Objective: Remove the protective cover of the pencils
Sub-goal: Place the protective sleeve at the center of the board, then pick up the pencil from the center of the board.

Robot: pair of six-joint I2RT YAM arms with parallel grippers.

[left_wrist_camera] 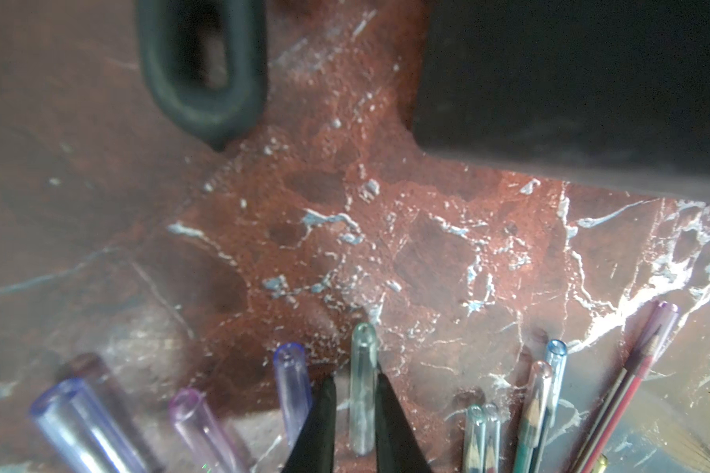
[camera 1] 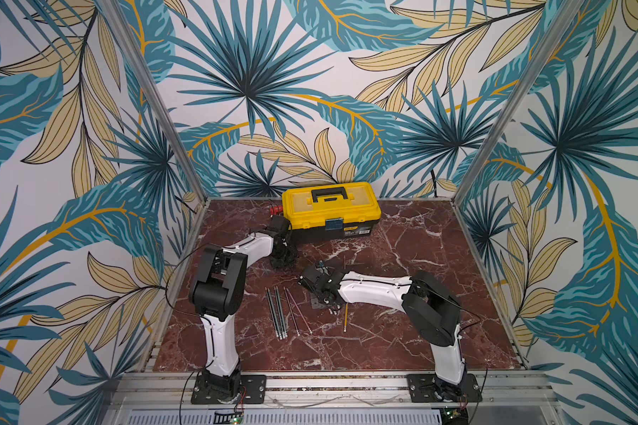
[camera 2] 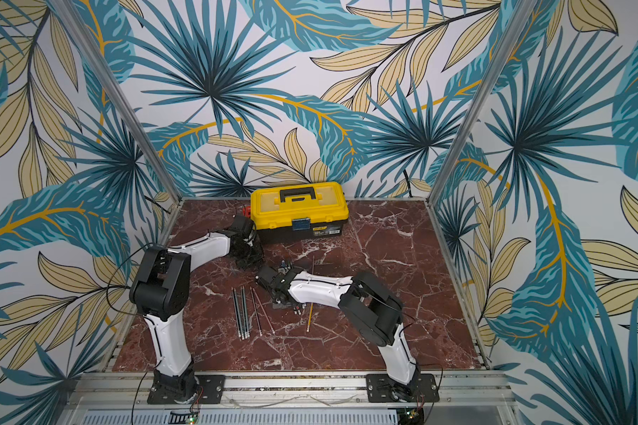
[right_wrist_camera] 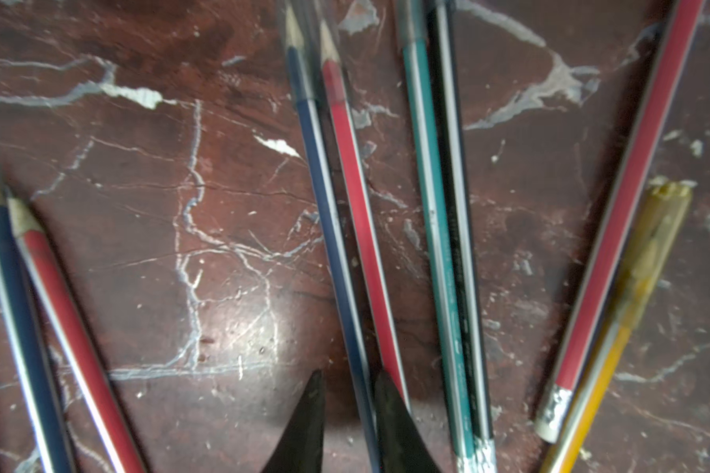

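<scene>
Pencils are laid in a loose row on the marble table, at about 7 o'clock of table centre in both top views, eraser ends toward 6 o'clock. Yellow pencil is set apart at 6 o'clock of centre, just beside the right gripper, which is lowered near table centre. In the right wrist view its jaws are seen apart, straddling a dark blue pencil: the shaft runs close along one finger and a clear gap is left at the other, so no clamp is shown. Clear caps are worn by that pencil and by the red pencil touching it; two tips further off are bare.

Left gripper is lowered at 10 o'clock of centre, at 7 o'clock of the yellow toolbox parked at 12 o'clock. Loose protective caps, blue and pink tinted, are scattered on the marble under it. A pale green cap is flanked by the nearly closed jaws; whether it is pinched or just lying between them cannot be told. Capped pencil tips are also seen nearby in that view
</scene>
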